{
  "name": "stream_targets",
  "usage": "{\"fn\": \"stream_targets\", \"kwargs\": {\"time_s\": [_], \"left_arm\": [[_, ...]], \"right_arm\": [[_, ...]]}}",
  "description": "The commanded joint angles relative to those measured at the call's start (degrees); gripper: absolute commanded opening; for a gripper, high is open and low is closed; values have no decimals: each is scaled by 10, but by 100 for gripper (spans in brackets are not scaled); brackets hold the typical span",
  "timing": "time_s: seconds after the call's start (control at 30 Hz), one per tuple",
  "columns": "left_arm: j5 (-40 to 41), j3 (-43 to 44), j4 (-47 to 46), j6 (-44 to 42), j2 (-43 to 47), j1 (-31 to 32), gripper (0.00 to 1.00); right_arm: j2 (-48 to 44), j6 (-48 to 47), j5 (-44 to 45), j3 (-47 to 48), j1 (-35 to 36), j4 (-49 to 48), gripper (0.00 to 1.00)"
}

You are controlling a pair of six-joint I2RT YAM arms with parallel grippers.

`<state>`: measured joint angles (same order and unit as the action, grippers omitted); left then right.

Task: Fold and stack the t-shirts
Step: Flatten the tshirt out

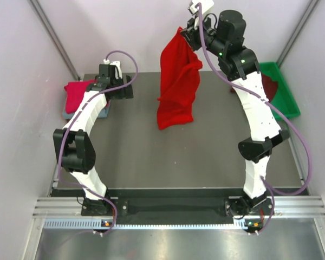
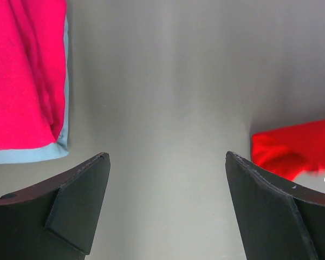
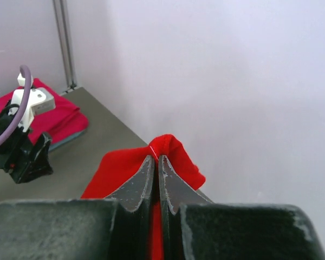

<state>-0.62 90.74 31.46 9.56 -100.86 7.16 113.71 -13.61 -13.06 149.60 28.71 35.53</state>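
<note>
My right gripper (image 1: 184, 31) (image 3: 157, 158) is raised high at the back, shut on a fold of the bright red t-shirt (image 1: 179, 81) (image 3: 116, 168). The shirt hangs down crumpled, its lower end reaching the table. A folded crimson-pink t-shirt (image 1: 78, 95) (image 2: 21, 76) lies on a grey-blue t-shirt (image 1: 104, 112) (image 2: 27, 155) at the table's back left. Just right of that stack, low over bare table, my left gripper (image 1: 130, 86) (image 2: 168, 162) stands open with nothing between its fingers. A dark maroon t-shirt (image 1: 270, 84) lies in the tray.
A green plastic tray (image 1: 286, 95) sits at the back right edge of the table, behind my right arm. White walls and metal posts close in the back and both sides. The dark table (image 1: 168, 157) spreads between the arms.
</note>
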Motion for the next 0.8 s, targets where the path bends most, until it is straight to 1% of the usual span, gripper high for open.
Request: {"fn": "stream_targets", "kwargs": {"time_s": [0.0, 0.03, 0.07, 0.1, 0.13, 0.17, 0.23, 0.27, 0.3, 0.33, 0.37, 0.43, 0.47, 0.5, 0.57, 0.63, 0.67, 0.7, 0.73, 0.77], "left_arm": [[-1, 22, -16, 7, -2, -2, 92], [-1, 22, -15, 7, 0, -2, 92], [-1, 21, -15, 6, 0, -1, 92], [0, 17, -15, 7, 3, -2, 92], [2, 15, -15, 7, 4, -2, 92], [0, 14, -16, 7, 4, -1, 92], [0, 11, -17, 9, 4, -2, 92], [-3, 12, -18, 11, 3, -2, 92], [-3, 14, -18, 10, 4, -1, 92], [-2, 14, -18, 9, 4, 0, 92], [-1, 15, -18, 7, 5, 0, 92], [0, 15, -17, 6, 8, 0, 92], [1, 15, -16, 5, 8, 0, 91], [1, 15, -16, 4, 9, 1, 91], [1, 13, -17, 4, 8, 3, 91], [1, 10, -19, 4, 10, 7, 91], [1, 8, -20, 4, 11, 8, 91], [18, 3, -19, 3, 13, 8, 91], [18, 1, -21, 3, 13, 9, 91], [20, 0, -20, 3, 14, 8, 91]], "right_arm": [[-27, -15, 33, 20, 3, -47, 0], [-25, 1, 43, 36, -1, -68, 0], [-25, -3, 53, 51, -1, -102, 0], [-26, -8, 60, 60, -2, -111, 0], [-31, -19, 73, 51, -4, -114, 0], [-37, -24, 79, 4, -6, -108, 0], [-43, -6, 77, -40, -24, -98, 0], [-39, 7, 72, -38, -29, -92, 0], [-32, 20, 66, 11, -31, -100, 0], [-22, 21, 65, 40, -30, -118, 0], [-24, 8, 73, 71, -16, -175, 0], [-48, -40, 93, 62, 5, -235, 0], [-56, -46, 92, 54, 16, -274, 0], [-64, -47, 91, 39, 19, -286, 0], [-66, -26, 100, 49, 27, -282, 0], [-64, -42, 98, 57, 31, -244, 0], [-70, -49, 100, 16, 31, -234, 0], [-78, -56, 107, -21, 28, -227, 0], [-99, -53, 116, -62, 15, -216, 0], [-109, -42, 105, -140, 3, -207, 0]]}}
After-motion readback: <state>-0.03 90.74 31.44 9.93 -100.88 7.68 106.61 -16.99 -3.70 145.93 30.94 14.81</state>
